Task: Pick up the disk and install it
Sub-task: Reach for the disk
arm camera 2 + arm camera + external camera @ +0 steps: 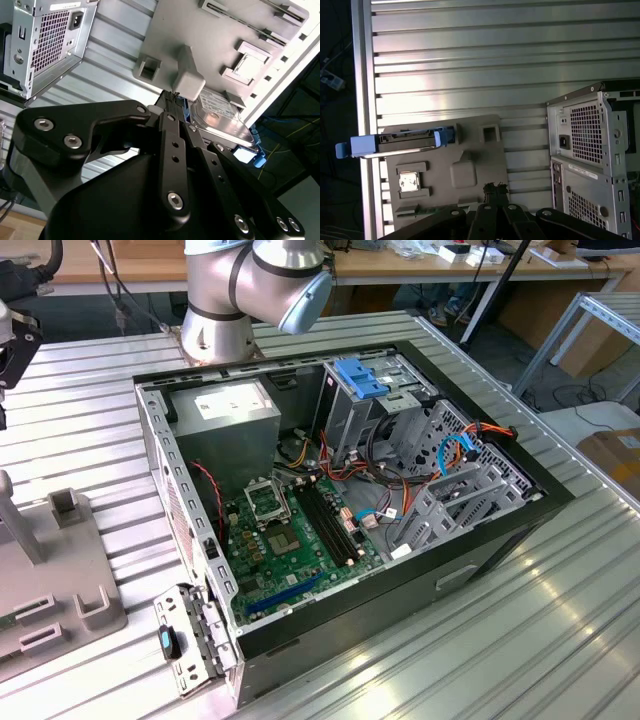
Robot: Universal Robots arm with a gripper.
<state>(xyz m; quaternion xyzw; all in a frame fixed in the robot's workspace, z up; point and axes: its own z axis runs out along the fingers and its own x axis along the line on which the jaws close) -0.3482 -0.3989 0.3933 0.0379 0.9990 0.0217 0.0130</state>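
One gripper (495,189) near one grey tray (472,150), one disk (405,141) on it

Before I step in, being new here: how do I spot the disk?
On the ribbed metal table, beside the grey computer case, lies a flat grey fixture plate. The silver-grey rectangular disk stands on edge at its rim; only it has bright blue side rails.

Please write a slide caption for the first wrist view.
Claw near the tray; the disk stands on edge in it, beside the PC case.
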